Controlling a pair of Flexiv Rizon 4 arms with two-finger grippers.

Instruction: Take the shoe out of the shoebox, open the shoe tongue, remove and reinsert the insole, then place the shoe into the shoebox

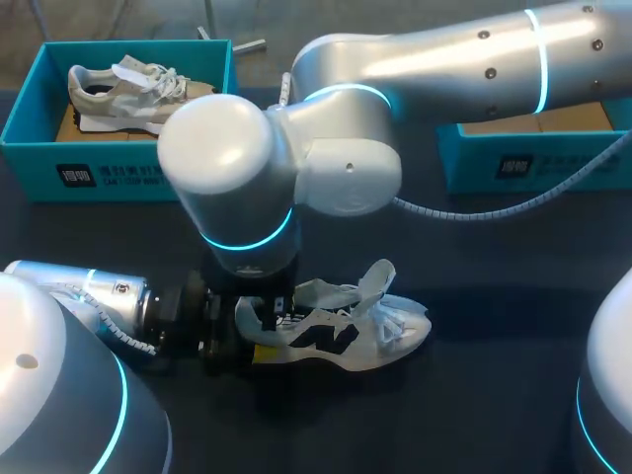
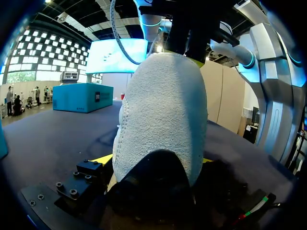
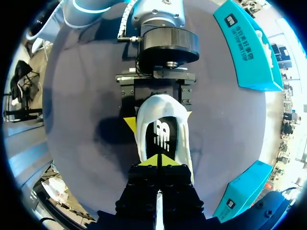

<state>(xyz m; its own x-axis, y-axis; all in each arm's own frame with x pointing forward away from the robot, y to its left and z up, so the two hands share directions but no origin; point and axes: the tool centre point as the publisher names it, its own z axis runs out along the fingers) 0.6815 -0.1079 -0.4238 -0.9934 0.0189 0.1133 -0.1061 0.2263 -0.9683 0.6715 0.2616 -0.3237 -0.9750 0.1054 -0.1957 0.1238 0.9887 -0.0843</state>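
Note:
A white shoe (image 1: pixel 341 334) with black markings stands on its sole on the dark table, tongue (image 1: pixel 375 281) pulled up. My left gripper (image 1: pixel 259 334) comes in low from the left and clamps the shoe's heel (image 2: pixel 160 115) between its wide-set yellow fingertips (image 3: pixel 129 124). In the right wrist view the black insole (image 3: pixel 162 136) shows inside the shoe's opening. My right gripper (image 3: pixel 158 162) points straight down, shut, its tips together at the insole; whether it pinches the insole is unclear. In the head view my right arm's fingers show below its wrist.
A teal shoebox (image 1: pixel 39 109) at the back left holds a beige shoe (image 1: pixel 123 87). A second teal box (image 1: pixel 513 158) stands at the back right under my right arm. My right arm spans the table's middle.

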